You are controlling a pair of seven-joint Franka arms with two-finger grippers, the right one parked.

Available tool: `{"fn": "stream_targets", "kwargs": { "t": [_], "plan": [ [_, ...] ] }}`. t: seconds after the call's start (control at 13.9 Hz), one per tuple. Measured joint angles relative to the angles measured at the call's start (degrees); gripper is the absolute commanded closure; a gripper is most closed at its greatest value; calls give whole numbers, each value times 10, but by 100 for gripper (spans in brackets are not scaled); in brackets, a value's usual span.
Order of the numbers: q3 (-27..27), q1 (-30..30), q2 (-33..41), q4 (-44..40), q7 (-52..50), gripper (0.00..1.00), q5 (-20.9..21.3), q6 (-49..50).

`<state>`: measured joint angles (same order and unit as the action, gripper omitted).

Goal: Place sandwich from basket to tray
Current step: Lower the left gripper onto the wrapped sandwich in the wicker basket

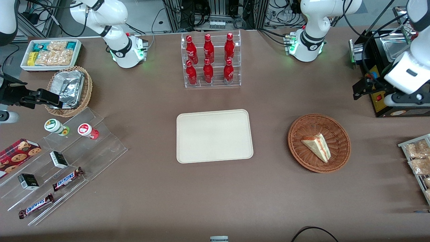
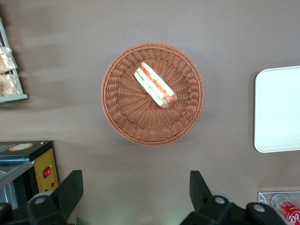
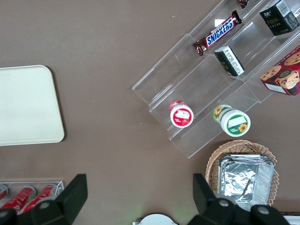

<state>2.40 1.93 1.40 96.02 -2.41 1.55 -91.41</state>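
Brown table (image 1: 215,195) carries tray (image 1: 214,135) and basket (image 1: 319,143) with sandwich (image 1: 316,146); end effector (image 2: 136,192) hovers above, released.

Six red bottles (image 1: 209,58) are standing in a clear rack (image 1: 211,83) on the brown tabletop (image 1: 215,195). Toward the parked arm's end, a tan wicker basket (image 1: 88,88) is holding crumpled foil (image 1: 69,88), a white bin (image 1: 78,53) is carrying snack packets, and two Snickers bars (image 1: 67,178) are lying on clear stepped shelves (image 1: 100,148).
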Motion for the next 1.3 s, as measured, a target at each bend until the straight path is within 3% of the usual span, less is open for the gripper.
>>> {"fn": "stream_targets", "kwargs": {
  "t": [0.22,0.65,0.94,1.3],
  "plan": [
    [-1,0,-35,41,-18,0,0,-79],
    [-5,-6,-67,216,-220,0,-2,-337],
    [-2,-6,-106,233,-322,0,-2,-401],
    [4,-3,-137,243,-342,0,-2,-448]
  ]
}}
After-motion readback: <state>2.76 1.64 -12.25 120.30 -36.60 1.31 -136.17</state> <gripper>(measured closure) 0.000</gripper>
